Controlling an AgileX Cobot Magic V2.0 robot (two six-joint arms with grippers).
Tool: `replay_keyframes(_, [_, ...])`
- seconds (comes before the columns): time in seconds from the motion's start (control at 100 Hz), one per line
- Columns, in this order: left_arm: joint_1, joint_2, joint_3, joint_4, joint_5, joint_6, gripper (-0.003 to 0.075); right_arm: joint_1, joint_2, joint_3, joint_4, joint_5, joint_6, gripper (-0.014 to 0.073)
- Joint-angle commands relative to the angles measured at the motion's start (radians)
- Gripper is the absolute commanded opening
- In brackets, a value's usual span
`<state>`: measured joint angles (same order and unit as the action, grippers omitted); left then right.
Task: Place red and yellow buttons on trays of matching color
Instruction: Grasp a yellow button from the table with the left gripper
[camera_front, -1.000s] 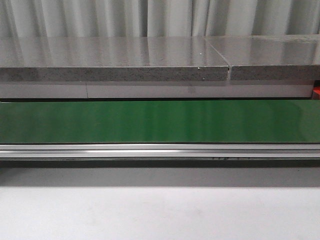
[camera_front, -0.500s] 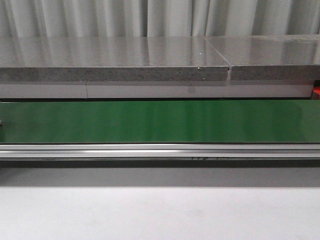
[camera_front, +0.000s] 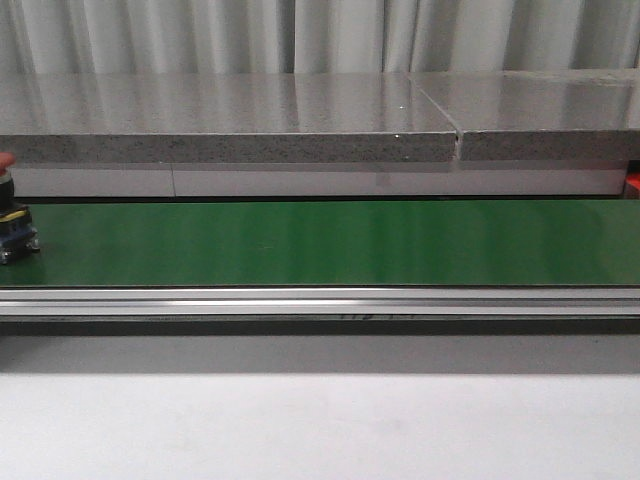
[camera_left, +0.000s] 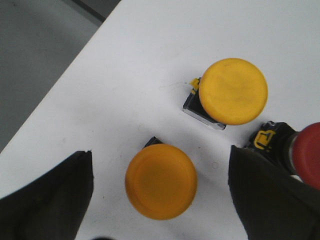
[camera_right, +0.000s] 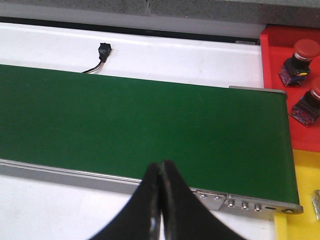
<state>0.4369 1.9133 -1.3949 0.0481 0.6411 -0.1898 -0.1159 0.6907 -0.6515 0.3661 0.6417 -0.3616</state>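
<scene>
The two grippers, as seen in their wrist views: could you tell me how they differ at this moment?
The left gripper is open, straddling a yellow button on a white surface; the right gripper is shut and empty, above the green conveyor belt. Both have dark fingers.

I see a green conveyor belt (camera_front: 330, 242) running left to right across the middle. At its far left edge a button (camera_front: 14, 222) sits on the belt, mostly cut off by the frame. Behind runs a grey speckled counter (camera_front: 230, 120); a white counter (camera_front: 320, 425) lies nearest me.
</scene>
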Motion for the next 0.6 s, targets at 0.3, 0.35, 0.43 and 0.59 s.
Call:
replay_keyframes(0.3, [0.003,0.033,-0.046,-0.006,-0.029,0.009,0.0505,0.002,-0.004,-0.027,0.012,-0.060,-0.007,-0.0067])
replay_keyframes(0.35, [0.003,0.033,-0.046,-0.006,-0.031,0.009,0.0452,0.002,-0.004,-0.027,0.012,-0.060,-0.007,-0.0067])
replay_keyframes(0.43, [0.003,0.033,-0.052,-0.006,-0.031,0.009,0.0320,0.002,-0.004,-0.027,0.012,-0.060,-0.007,-0.0067])
replay_keyframes(0.59, [-0.003,0.022,-0.078,-0.006,-0.004,0.009,0.0071,0.002,-0.004,-0.027,0.012,-0.060,-0.007,-0.0067])
